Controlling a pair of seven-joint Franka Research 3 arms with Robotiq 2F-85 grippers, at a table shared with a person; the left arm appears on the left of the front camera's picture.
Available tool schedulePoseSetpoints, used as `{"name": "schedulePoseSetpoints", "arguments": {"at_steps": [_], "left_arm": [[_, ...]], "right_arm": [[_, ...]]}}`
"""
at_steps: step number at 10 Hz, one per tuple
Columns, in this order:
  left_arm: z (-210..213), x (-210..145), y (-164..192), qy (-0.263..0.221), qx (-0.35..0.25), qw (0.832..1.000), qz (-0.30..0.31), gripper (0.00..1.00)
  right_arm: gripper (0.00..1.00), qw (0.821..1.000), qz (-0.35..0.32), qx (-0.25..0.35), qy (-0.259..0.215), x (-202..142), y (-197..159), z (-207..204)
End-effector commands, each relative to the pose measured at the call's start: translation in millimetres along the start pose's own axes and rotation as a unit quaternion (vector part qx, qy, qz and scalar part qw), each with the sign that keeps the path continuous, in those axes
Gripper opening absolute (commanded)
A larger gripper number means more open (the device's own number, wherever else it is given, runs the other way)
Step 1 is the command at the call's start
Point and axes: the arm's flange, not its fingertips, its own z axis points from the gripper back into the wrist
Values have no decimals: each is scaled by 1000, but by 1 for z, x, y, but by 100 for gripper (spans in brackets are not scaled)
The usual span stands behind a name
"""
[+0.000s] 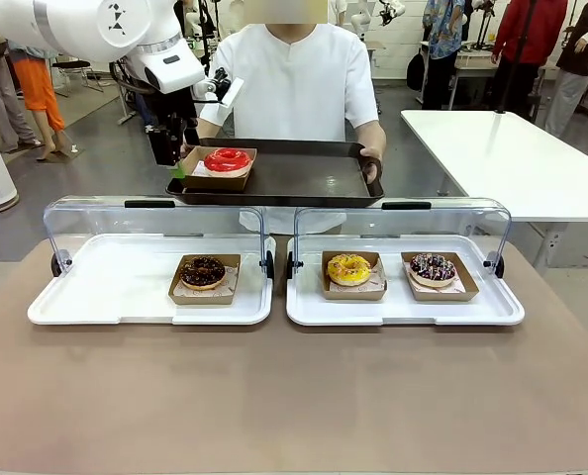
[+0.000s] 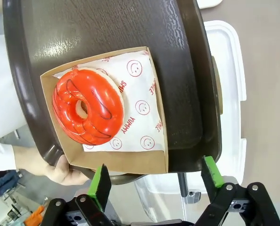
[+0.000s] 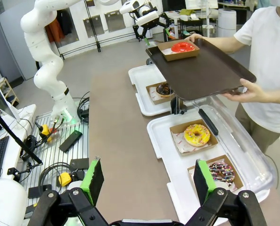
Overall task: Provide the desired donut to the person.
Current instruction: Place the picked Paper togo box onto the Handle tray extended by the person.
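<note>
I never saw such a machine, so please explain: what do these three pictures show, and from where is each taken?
Two white robot arms share a table with a person. The front picture looks across it at the person; the other two come from each arm's wrist camera. Two white trays on the table hold a chocolate donut, a yellow donut and a sprinkled donut. The person holds a dark tray bearing a red donut in a cardboard box. The left gripper is open at that box's edge; the right gripper is open, holding nothing.
</note>
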Motion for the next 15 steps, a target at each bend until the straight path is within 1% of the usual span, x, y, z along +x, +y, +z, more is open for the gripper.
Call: {"name": "schedulePoseSetpoints", "arguments": {"at_steps": [1,3,4,5,6,8,10,11,13,14,15], "left_arm": [[7,-5,-5,4,-19,1000,11,100],[21,-13,-24,17,-52,998,12,100],[38,-25,-43,23,-67,997,7,100],[51,-43,-64,17,-66,998,-3,100],[60,-66,-85,7,-66,998,4,100],[55,-114,-121,-13,-72,997,23,100],[44,-141,-159,-27,-72,996,37,100],[40,-150,-169,-35,-75,996,42,100],[42,-155,-173,-33,-53,997,53,100],[42,-152,-173,-6,-54,997,50,100],[40,-160,-172,-24,-77,995,54,100]], "right_arm": [[100,1000,1,2,-4,1,0,1],[100,1000,1,2,-4,1,0,1],[100,1000,1,2,-4,1,0,1],[100,1000,1,2,-4,1,0,1],[100,1000,1,2,-4,1,0,1],[100,1000,1,2,-4,1,0,1],[100,1000,1,2,-4,1,0,1],[100,1000,1,2,-4,1,0,1],[100,1000,1,2,-4,1,0,1],[100,1000,1,2,-4,1,0,1],[100,1000,1,2,-4,1,0,1]]}}
